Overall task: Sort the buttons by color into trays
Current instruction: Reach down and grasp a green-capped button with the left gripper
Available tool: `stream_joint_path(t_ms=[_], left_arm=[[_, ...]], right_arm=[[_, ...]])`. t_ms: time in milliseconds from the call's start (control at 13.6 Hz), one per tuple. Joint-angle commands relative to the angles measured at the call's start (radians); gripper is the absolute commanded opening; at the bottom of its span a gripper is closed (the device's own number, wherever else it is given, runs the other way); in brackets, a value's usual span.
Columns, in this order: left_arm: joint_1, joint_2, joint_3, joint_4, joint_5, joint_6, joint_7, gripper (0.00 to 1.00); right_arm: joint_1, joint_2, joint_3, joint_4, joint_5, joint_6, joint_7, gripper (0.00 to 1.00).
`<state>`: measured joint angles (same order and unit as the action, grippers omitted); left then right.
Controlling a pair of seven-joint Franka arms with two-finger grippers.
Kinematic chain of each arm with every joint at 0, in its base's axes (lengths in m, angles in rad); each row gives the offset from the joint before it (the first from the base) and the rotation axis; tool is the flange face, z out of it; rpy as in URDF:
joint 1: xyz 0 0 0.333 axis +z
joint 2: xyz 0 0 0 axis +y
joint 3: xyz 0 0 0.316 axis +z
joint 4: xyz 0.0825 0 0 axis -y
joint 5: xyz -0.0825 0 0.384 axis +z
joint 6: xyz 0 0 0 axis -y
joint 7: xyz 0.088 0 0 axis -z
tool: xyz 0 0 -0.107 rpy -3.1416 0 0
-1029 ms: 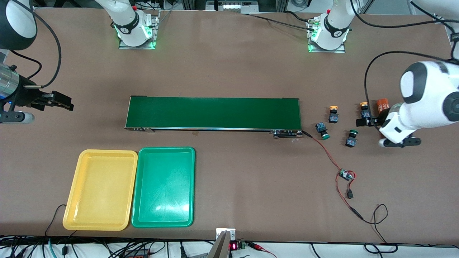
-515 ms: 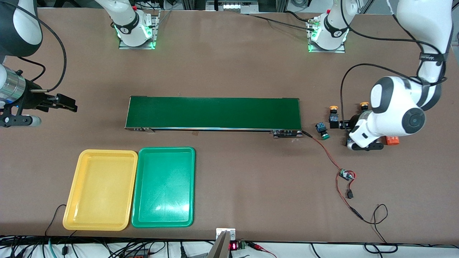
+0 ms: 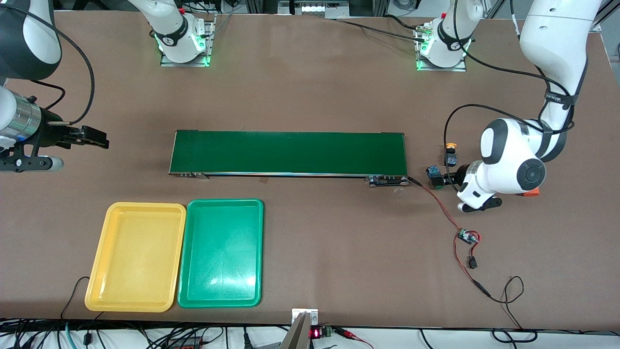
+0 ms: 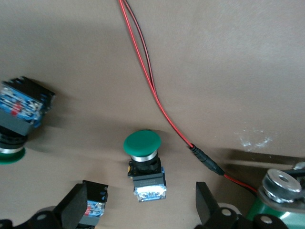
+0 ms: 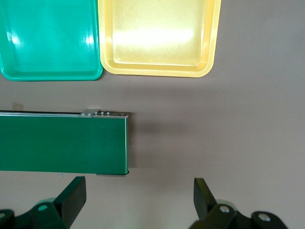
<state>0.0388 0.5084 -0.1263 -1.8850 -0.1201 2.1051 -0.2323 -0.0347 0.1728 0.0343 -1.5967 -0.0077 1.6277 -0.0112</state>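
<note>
- The left gripper (image 4: 138,210) hangs low over the buttons at the left arm's end of the table, just off the end of the conveyor belt (image 3: 288,153).
- Its two fingers (image 4: 76,210) are spread wide with nothing between them; a green-capped button (image 4: 143,164) lies on the table in the gap, touching neither finger.
- In the left wrist view, a second green-capped button (image 4: 19,119) lies apart from the first, and part of a third button body (image 4: 94,206) shows beside one finger.
- In the front view, a yellow-capped button (image 3: 451,154) stands beside the left arm's wrist, and the blue end of one button (image 3: 432,171) shows near the belt's end.
- A red wire (image 4: 152,81) runs across the table close to the buttons, toward the belt's roller.
- An orange cylinder (image 3: 531,192) peeks out from under the left arm.
- The right gripper (image 3: 94,138) hovers over bare table at the right arm's end, clear of the belt; the arm waits there.
- Its fingers (image 5: 71,198) are fully apart and hold nothing.
- The yellow tray (image 3: 135,257) and the green tray (image 3: 222,253) lie side by side, touching, nearer the front camera than the belt; the yellow one is toward the right arm's end.
- Neither tray has a button in it.
</note>
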Motion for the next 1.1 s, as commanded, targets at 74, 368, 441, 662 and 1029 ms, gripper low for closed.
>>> stream_joint_path(t_ms=[74, 368, 441, 662, 1029], left_arm=[[-0.026, 0.032, 0.002, 0.003, -0.038, 0.027, -0.036, 1.00], [-0.031, 0.056, 0.002, -0.020, -0.036, 0.029, -0.024, 1.00], [-0.031, 0.056, 0.002, -0.031, -0.036, 0.030, -0.021, 1.00], [-0.033, 0.056, 0.002, -0.039, -0.032, 0.030, -0.018, 0.94], [-0.033, 0.056, 0.002, -0.040, -0.026, 0.032, -0.021, 0.24]], right_arm=[[0.004, -0.004, 0.003, 0.000, -0.014, -0.012, -0.007, 1.00], [0.001, -0.003, 0.003, -0.002, -0.014, -0.012, -0.007, 1.00], [0.001, -0.001, 0.003, -0.002, -0.014, -0.014, -0.009, 1.00], [0.002, -0.001, 0.003, -0.002, -0.014, -0.014, -0.009, 1.00], [0.002, 0.000, 0.003, -0.002, -0.014, -0.014, -0.007, 1.00]])
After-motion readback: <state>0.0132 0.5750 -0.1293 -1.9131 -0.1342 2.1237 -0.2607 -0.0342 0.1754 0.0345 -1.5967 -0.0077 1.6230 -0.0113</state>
